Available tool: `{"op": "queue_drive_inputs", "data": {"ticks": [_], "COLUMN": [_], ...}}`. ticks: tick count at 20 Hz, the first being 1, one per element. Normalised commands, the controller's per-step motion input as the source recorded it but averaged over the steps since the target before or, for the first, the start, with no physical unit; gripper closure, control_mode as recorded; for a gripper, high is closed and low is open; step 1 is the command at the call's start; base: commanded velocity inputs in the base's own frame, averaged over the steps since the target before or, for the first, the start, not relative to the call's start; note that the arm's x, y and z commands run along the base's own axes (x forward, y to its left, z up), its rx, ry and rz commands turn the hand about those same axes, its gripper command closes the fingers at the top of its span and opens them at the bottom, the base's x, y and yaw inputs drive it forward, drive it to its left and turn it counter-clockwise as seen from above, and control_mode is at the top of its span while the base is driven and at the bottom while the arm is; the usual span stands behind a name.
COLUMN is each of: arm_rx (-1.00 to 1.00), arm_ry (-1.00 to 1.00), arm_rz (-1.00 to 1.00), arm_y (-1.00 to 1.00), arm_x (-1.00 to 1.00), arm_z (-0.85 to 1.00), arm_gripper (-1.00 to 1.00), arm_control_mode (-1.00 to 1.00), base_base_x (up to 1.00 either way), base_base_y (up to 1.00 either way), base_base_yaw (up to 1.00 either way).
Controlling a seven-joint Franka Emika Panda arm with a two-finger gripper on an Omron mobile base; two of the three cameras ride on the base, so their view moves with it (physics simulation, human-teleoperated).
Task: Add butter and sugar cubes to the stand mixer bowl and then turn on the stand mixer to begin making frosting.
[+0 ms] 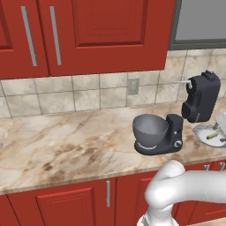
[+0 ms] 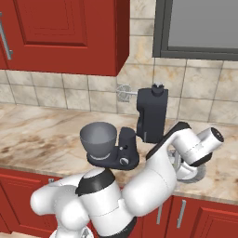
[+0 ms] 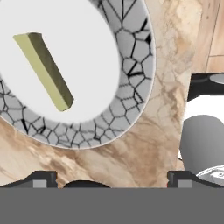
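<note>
Butter (image 3: 43, 71) on plate (image 3: 131, 57), above spread-apart gripper (image 3: 111, 181) tips, untouched.

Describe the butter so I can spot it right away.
Find the dark stand mixer on the marble counter; just right of it sits a round plate with a cracked-mosaic rim. The butter is the yellowish-olive stick lying on the plate's plain white centre.
</note>
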Motion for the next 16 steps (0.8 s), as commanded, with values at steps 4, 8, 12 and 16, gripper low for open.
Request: {"op": "queue_drive_inputs", "data": {"ticks": [4,8,12,16], "arm_rx": [0.0,0.0,0.0,0.0], "arm_ry": [0.0,0.01,0.04,0.07], "arm_rz": [-0.04,-0.06,-0.06,-0.03], "arm_y": [-0.15,-0.34,-0.37,-0.35], "arm_x": [0.22,0.34,0.33,0.12], "arm_z": [-0.08,-0.01,-0.11,-0.25], "arm_gripper": [-1.0,-1.0,-1.0,-1.0], "arm_control_mode": [-1.0,-1.0,-1.0,-1.0], "base_base_x": [0.0,0.0,0.0,0.0], "base_base_y": [0.0,0.0,0.0,0.0], "base_base_yaw": [0.0,0.0,0.0,0.0]}}
